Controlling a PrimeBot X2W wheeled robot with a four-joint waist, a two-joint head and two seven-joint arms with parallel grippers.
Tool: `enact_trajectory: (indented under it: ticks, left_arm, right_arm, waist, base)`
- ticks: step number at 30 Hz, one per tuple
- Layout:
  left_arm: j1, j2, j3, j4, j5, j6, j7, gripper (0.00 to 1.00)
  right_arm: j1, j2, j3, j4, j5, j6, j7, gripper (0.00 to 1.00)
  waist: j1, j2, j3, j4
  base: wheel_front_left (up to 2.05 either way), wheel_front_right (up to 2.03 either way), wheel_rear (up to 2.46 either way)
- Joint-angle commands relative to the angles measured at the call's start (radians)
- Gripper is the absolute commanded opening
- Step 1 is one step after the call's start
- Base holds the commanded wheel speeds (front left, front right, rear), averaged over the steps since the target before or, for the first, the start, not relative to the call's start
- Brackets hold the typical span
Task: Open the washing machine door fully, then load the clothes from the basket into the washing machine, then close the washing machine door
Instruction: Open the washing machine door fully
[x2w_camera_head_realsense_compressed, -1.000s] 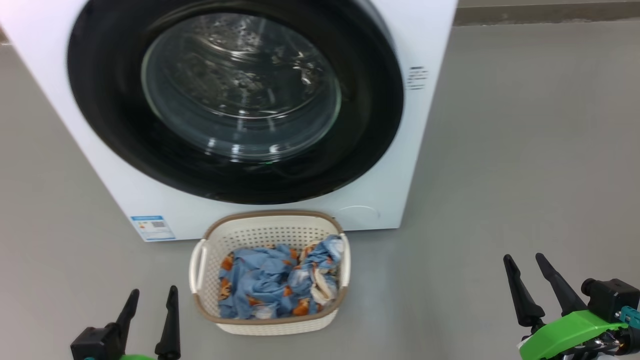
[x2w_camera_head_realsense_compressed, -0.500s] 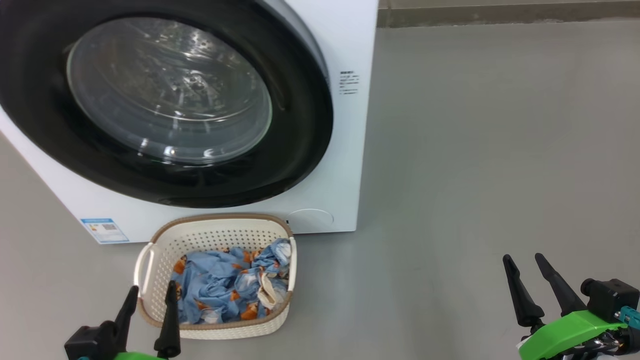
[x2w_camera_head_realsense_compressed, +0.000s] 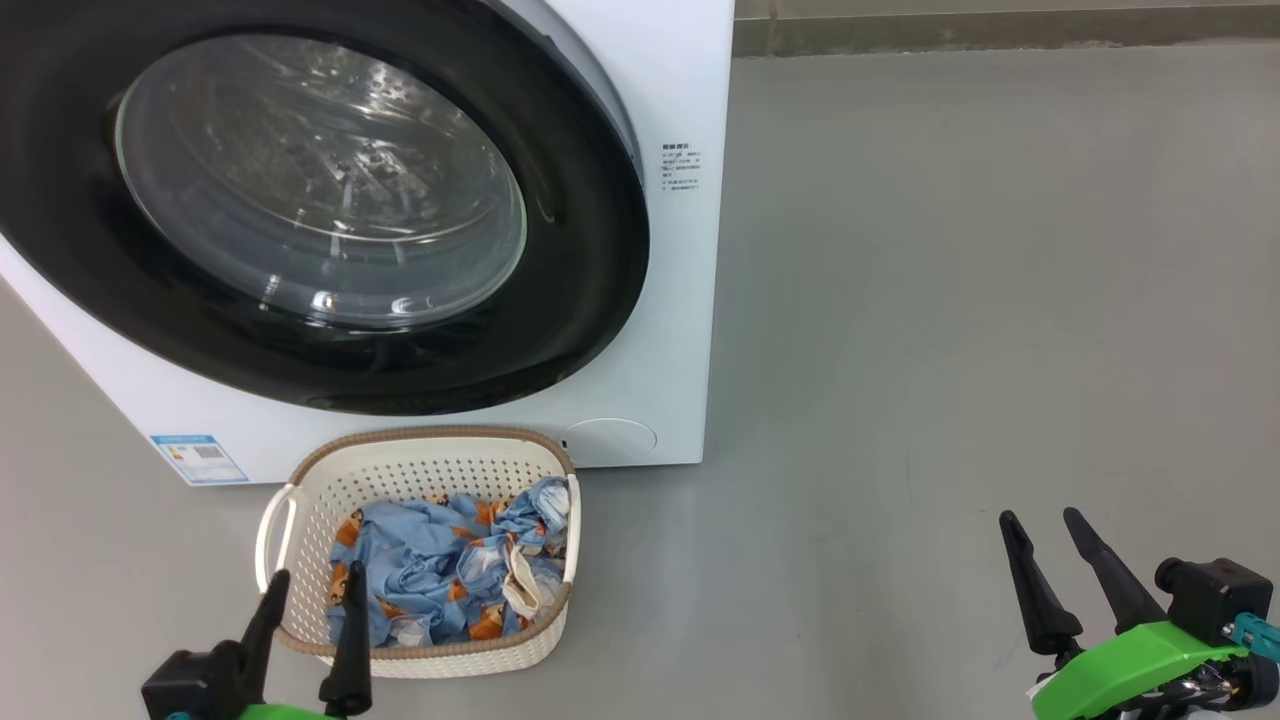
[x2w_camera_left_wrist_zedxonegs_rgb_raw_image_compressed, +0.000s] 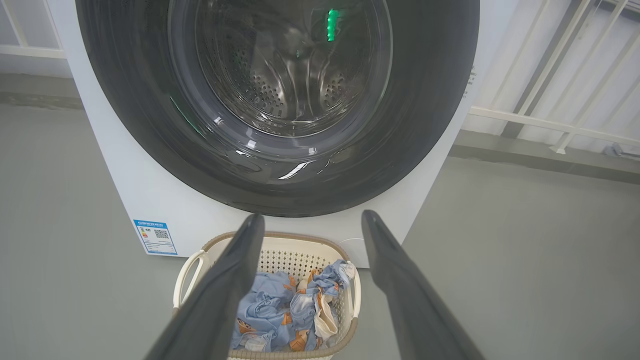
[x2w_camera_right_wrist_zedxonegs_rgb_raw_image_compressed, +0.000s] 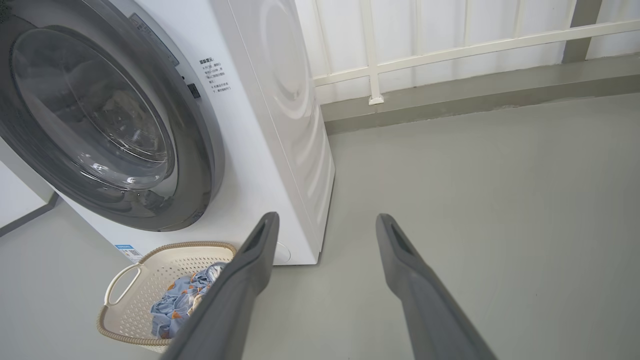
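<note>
The left gripper (x2w_camera_head_realsense_compressed: 315, 572) is hovering with its two dark fingers spread wide and holding nothing, just over the near left corner of the basket (x2w_camera_head_realsense_compressed: 430, 434). The right gripper (x2w_camera_head_realsense_compressed: 1038, 515) is hanging equally spread and empty, well apart over the bare grey floor (x2w_camera_head_realsense_compressed: 950, 300).

The cream perforated basket with its brown rim is sitting on the floor, just in front of the washing machine (x2w_camera_head_realsense_compressed: 690, 300), and is carrying crumpled blue-and-orange clothes (x2w_camera_head_realsense_compressed: 440, 570). Above it, the washing machine door (x2w_camera_head_realsense_compressed: 580, 250) is slightly ajar, with its glossy black rim circling a bulging glass window (x2w_camera_head_realsense_compressed: 320, 190).

Compared with a second ago, the head camera is looking further right, so the machine and basket are appearing further left. Both grippers are staying spread.

A blue sticker (x2w_camera_head_realsense_compressed: 198, 458) is showing at the machine's lower left corner, and a white railing (x2w_camera_right_wrist_zedxonegs_rgb_raw_image_compressed: 450, 50) is running behind the machine.
</note>
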Motion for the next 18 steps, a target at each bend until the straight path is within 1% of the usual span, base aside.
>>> enact_trajectory:
  ticks: [1, 2, 3, 4, 5, 6, 7, 8, 15, 18]
  left_arm:
    - [-0.027, 0.013, 0.027, -0.03, -0.003, -0.002, -0.007, 1.0]
    - [-0.026, 0.011, 0.025, -0.03, -0.003, -0.002, -0.007, 1.0]
    - [-0.023, 0.009, 0.024, -0.031, -0.003, -0.002, -0.007, 1.0]
    - [-0.023, 0.009, 0.024, -0.031, -0.003, -0.002, -0.007, 1.0]
    - [-0.019, 0.007, 0.023, -0.031, -0.005, -0.002, -0.007, 1.0]
    - [-0.016, 0.004, 0.023, -0.032, -0.006, -0.002, -0.007, 1.0]
    - [-0.013, 0.001, 0.022, -0.033, -0.008, -0.002, -0.007, 1.0]
    - [-0.01, -0.001, 0.022, -0.034, -0.011, -0.002, -0.007, 1.0]
    - [-0.002, -0.016, 0.007, -0.038, -0.018, -0.002, -0.007, 1.0]
    - [-0.002, -0.02, 0.005, -0.053, -0.023, -0.002, -0.007, 1.0]
  right_arm:
    - [-0.033, -0.007, 0.018, -0.026, 0.009, 0.002, -0.012, 0.88]
    - [-0.036, -0.004, 0.018, -0.028, 0.012, 0.002, -0.012, 0.5]
    - [-0.04, -0.001, 0.02, -0.028, 0.016, 0.002, -0.012, 0.43]
    - [-0.04, -0.001, 0.02, -0.028, 0.016, 0.002, -0.012, 0.43]
    - [-0.044, 0.003, 0.021, -0.029, 0.021, 0.002, -0.012, 0.33]
    - [-0.05, 0.009, 0.022, -0.031, 0.03, 0.002, -0.012, 0.17]
    - [-0.056, 0.015, 0.023, -0.033, 0.043, 0.002, -0.012, 0.05]
    - [-0.062, 0.02, 0.023, -0.033, 0.056, 0.002, -0.012, 0.0]
    - [-0.123, 0.043, 0.03, -0.04, 0.137, 0.002, -0.012, 0.0]
    - [-0.163, 0.06, 0.023, -0.047, 0.201, 0.002, -0.012, 0.0]
  waist:
    - [0.0, -0.0001, 0.0, 0.001]
    - [0.0, -0.0001, 0.0, 0.001]
    - [0.0, -0.0001, 0.0, 0.0]
    - [0.0, -0.0001, 0.0, 0.0]
    - [0.0, -0.0001, -0.001, -0.001]
    - [0.0, -0.0001, -0.001, -0.002]
    - [0.0, -0.0001, -0.002, -0.002]
    - [0.0, -0.0001, -0.003, -0.002]
    - [0.0, -0.0001, 0.002, 0.003]
    - [0.0, -0.0001, 0.01, 0.004]
  base:
    - [0.0, 0.0, 0.0]
    - [0.0, 0.0, 0.0]
    - [0.0, 0.0, 0.0]
    - [0.0, 0.0, 0.0]
    - [0.0, 0.0, 0.0]
    - [0.0, 0.0, 0.0]
    - [0.0, 0.0, 0.0]
    - [0.0, 0.0, 0.0]
    - [0.0, 0.0, 0.0]
    - [0.0, 0.0, 0.0]
